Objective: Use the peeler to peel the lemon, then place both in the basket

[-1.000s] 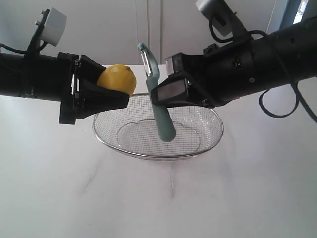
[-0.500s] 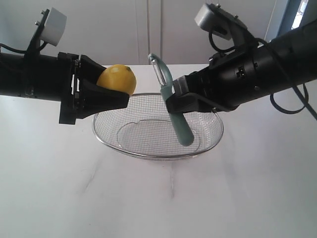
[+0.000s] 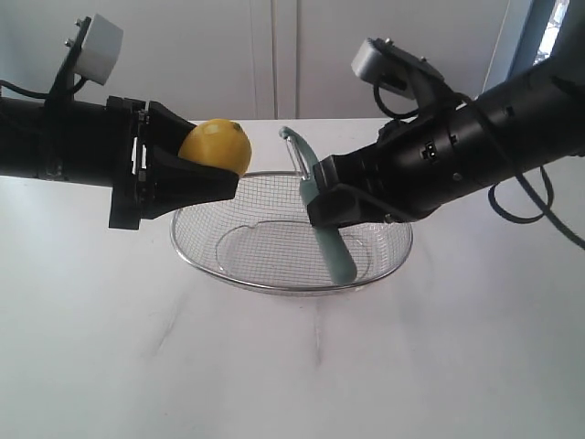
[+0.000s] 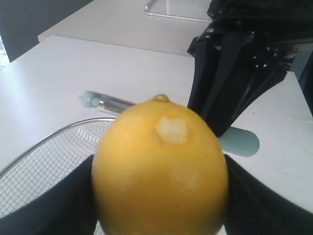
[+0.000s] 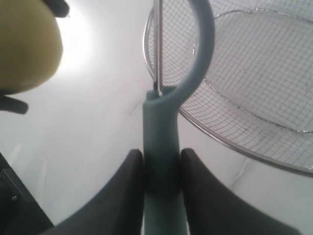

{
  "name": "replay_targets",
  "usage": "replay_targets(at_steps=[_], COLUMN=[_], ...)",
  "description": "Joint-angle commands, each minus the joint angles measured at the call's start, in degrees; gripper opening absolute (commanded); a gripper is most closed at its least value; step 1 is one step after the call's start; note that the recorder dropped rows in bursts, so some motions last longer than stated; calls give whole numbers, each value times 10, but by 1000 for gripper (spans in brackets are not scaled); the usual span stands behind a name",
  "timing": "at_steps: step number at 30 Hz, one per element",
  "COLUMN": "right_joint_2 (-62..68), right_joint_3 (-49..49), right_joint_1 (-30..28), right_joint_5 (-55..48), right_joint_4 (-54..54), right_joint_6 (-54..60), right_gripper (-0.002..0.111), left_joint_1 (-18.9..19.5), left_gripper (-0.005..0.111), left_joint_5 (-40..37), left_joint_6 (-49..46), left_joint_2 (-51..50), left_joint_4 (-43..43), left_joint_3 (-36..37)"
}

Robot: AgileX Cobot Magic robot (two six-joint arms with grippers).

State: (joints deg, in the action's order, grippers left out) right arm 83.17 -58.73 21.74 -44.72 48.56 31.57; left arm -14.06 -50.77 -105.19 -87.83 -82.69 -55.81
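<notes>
Left gripper [image 3: 213, 160] has its jaws wide around the lemon [image 3: 216, 144] and clamps it across the middle, in the air well above the left rim of the basket [image 3: 274, 286]. This basket stands on the white table [image 3: 137, 366], nearer to its far edge. Right gripper [image 3: 322, 199] is closed on the handle of the peeler [image 3: 336, 251], which is tilted over the basket with the blade end up, apart from the fruit. I judge the lemon firm but round and waxy, so it may turn under the blade; a hold across its belly suits it. The peeler looks light and stiff, best taken by its smooth handle, away from the blade.
</notes>
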Motion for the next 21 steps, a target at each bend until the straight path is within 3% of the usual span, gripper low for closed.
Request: replay_targets(at_steps=[1, 21], right_joint_2=[21, 50], right_joint_3=[2, 2], right_joint_1=[-3, 18], right_joint_5=[-6, -87], right_joint_4=[2, 158], right_joint_6=[-23, 48], right_gripper=[0, 0], left_joint_1=[2, 2], left_gripper=[0, 0], left_joint_5=[-14, -14], left_joint_6=[-1, -1], left_joint_2=[4, 4], left_joint_4=[-21, -21], left_joint_3=[-3, -3])
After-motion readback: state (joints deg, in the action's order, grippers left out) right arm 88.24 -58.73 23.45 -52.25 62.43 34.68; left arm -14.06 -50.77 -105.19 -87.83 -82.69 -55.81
